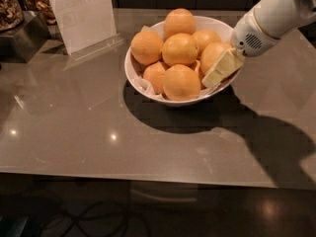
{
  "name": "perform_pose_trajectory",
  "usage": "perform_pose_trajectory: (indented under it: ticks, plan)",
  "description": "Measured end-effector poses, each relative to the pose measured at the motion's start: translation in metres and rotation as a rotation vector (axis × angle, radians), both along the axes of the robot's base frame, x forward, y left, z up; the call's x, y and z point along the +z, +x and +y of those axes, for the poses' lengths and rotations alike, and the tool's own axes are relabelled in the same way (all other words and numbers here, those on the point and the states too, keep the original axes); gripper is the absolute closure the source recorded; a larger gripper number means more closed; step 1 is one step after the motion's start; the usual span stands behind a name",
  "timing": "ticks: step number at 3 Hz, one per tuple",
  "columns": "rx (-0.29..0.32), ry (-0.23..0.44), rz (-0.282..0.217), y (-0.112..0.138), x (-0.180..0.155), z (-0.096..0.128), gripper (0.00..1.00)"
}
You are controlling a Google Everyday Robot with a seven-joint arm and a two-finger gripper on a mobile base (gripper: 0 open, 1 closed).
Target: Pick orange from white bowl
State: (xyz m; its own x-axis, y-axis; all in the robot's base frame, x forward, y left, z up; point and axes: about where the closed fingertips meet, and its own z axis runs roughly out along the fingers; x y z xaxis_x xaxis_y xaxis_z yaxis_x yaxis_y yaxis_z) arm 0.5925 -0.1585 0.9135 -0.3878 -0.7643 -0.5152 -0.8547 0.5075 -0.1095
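Observation:
The white bowl (130, 72) stands at the back middle of the grey-brown counter, lined with crumpled white paper and piled with several oranges. My gripper (219, 69) reaches in from the upper right over the bowl's right rim. Its cream-coloured tip lies against the right side of the rightmost orange (210, 54) and beside the front orange (180, 82). The white arm (276, 14) hides the bowl's far right rim. The far side of the rightmost orange is hidden.
A clear sign holder with a white sheet (81, 14) stands at the back left of the bowl. A jar of nuts (9, 6) and a dark box (24, 37) sit at the far left. The counter's front edge (148, 177) runs across below.

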Motion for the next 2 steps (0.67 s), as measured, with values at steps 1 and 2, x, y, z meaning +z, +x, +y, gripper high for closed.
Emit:
perform_pose_trajectory:
  ticks: [1,2]
  plan:
    - [-0.004,-0.001,0.005,0.0013,-0.0035,0.0004,0.36]
    - [-0.012,-0.008,-0.005,0.0022,-0.0059,0.0003,0.59]
